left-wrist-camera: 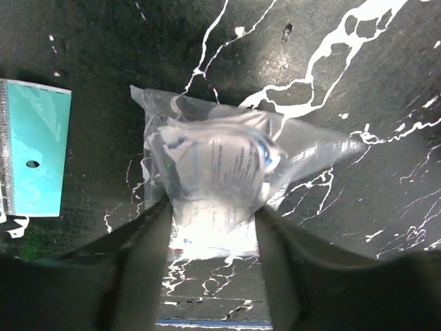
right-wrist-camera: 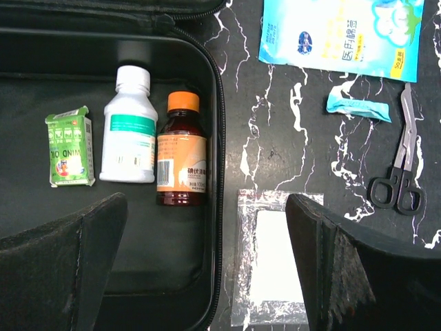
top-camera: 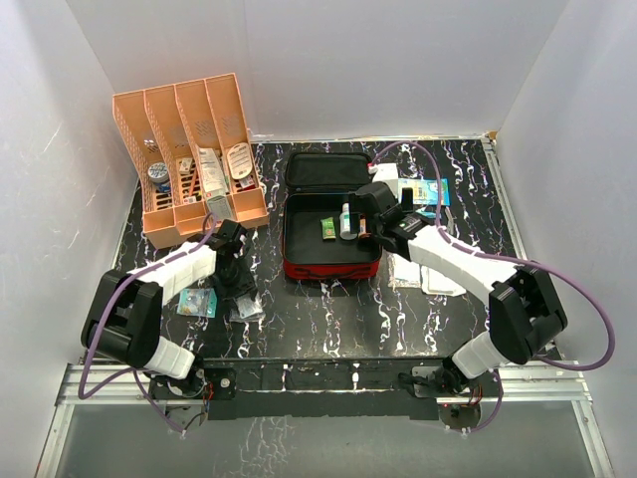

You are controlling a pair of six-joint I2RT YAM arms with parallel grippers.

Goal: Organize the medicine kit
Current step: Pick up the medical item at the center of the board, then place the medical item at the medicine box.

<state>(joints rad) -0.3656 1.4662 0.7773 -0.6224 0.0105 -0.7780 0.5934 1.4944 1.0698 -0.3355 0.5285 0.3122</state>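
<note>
The red medicine kit (top-camera: 331, 269) lies open at the table's middle. Its black lining (right-wrist-camera: 83, 227) holds a green box (right-wrist-camera: 69, 150), a white bottle (right-wrist-camera: 129, 127) and a brown bottle with an orange cap (right-wrist-camera: 181, 155). My right gripper (right-wrist-camera: 205, 214) is open and empty above the kit's right rim (right-wrist-camera: 219, 172), over a clear sachet with a white pad (right-wrist-camera: 272, 265) on the table. My left gripper (left-wrist-camera: 213, 234) points down at the table left of the kit. Its fingers (left-wrist-camera: 148, 255) are part open, closing on the near end of a clear plastic bag (left-wrist-camera: 220, 165) with a white printed item inside.
An orange slotted rack (top-camera: 189, 149) with several items stands at the back left. A teal packet (left-wrist-camera: 38, 148) lies left of the bag. Right of the kit lie a blue printed pack (right-wrist-camera: 341, 34), a small teal packet (right-wrist-camera: 358, 107) and scissors (right-wrist-camera: 400, 172).
</note>
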